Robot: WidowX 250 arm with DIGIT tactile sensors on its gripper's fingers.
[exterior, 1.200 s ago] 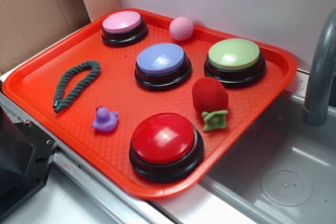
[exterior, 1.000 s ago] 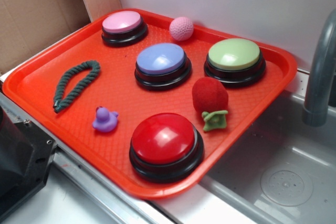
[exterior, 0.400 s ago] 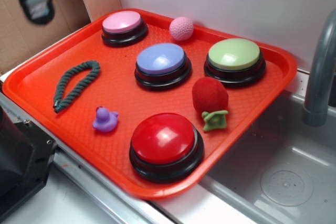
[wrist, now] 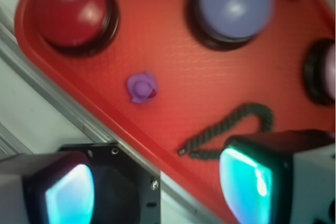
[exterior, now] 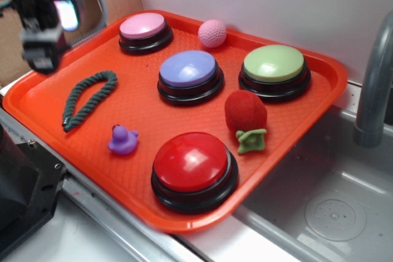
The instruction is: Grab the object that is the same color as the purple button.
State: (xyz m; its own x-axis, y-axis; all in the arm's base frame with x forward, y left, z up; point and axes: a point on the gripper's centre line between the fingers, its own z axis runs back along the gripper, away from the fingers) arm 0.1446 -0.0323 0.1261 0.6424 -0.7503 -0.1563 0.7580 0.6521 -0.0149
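A tiny purple rubber duck (exterior: 123,140) sits on the orange tray (exterior: 43,105) near its front edge; it also shows in the wrist view (wrist: 142,87). The purple button (exterior: 188,70), with a lavender dome on a black base, stands mid-tray and shows in the wrist view (wrist: 234,4). My gripper (exterior: 43,35) hangs blurred at the far left, above the tray's left edge, well apart from the duck. In the wrist view my gripper (wrist: 157,192) is open and empty, with its teal pads (wrist: 247,184) wide apart.
On the tray: a pink button (exterior: 145,30), a green button (exterior: 274,68), a red button (exterior: 193,167), a pink ball (exterior: 212,33), a red ball (exterior: 245,110), a small green toy (exterior: 252,140) and a green rope loop (exterior: 88,99). A sink (exterior: 325,207) and faucet (exterior: 374,84) are right. Cardboard (exterior: 24,41) stands left.
My gripper came into view at the top left and has moved down and slightly right, toward the tray's left edge. Nothing on the tray has moved.
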